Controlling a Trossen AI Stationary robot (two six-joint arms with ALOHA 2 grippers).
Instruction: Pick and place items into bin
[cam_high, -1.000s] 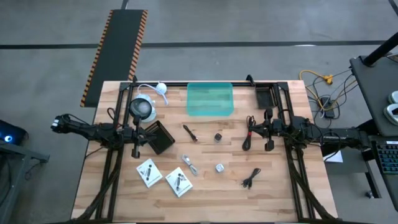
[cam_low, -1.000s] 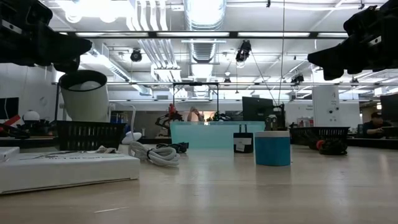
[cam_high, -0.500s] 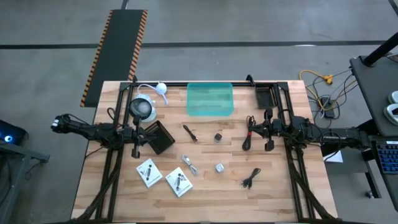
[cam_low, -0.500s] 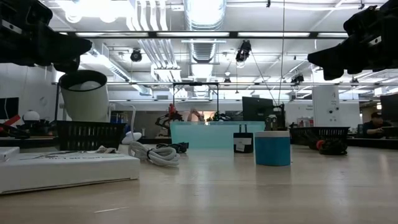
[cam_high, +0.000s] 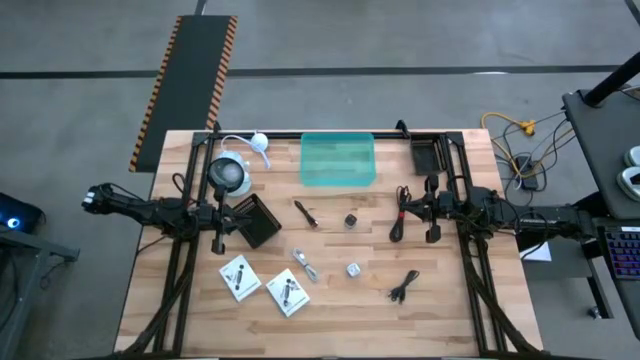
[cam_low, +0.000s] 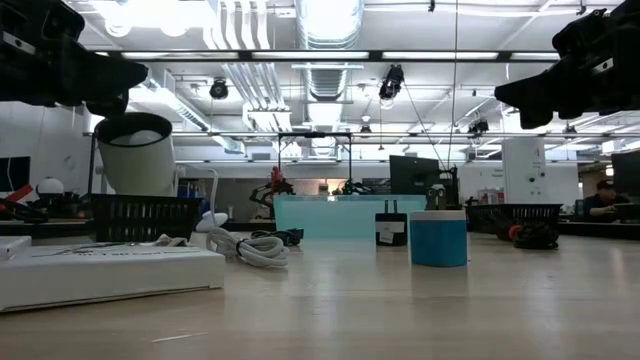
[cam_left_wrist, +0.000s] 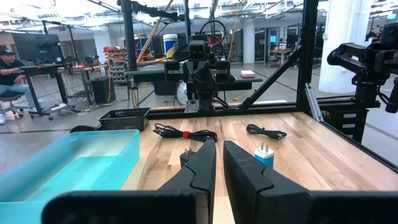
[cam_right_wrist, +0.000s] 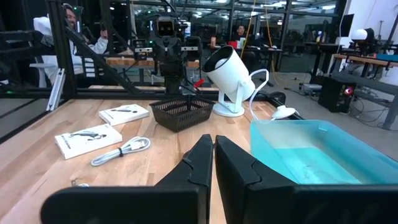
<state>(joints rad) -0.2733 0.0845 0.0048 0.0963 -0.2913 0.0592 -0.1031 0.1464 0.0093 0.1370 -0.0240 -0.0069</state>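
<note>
Nothing has shifted over the last second: the left gripper (cam_high: 219, 243) and right gripper (cam_high: 433, 235) hang nearly closed and empty at mid-bench. Cables (cam_high: 403, 288), packets (cam_high: 239, 277) lie loose; the teal bin (cam_high: 338, 160) at the far edge holds none, so picking hasn't begun.

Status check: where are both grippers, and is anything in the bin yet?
Left gripper and right gripper shut, empty, raised at table's sides. Bin empty; items on table. Nothing blocking.

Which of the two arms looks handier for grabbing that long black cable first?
Probably the right. Its pincer hangs just beside the long black cable, while the left pincer is across the table by the black basket. The bin looks empty.
</note>
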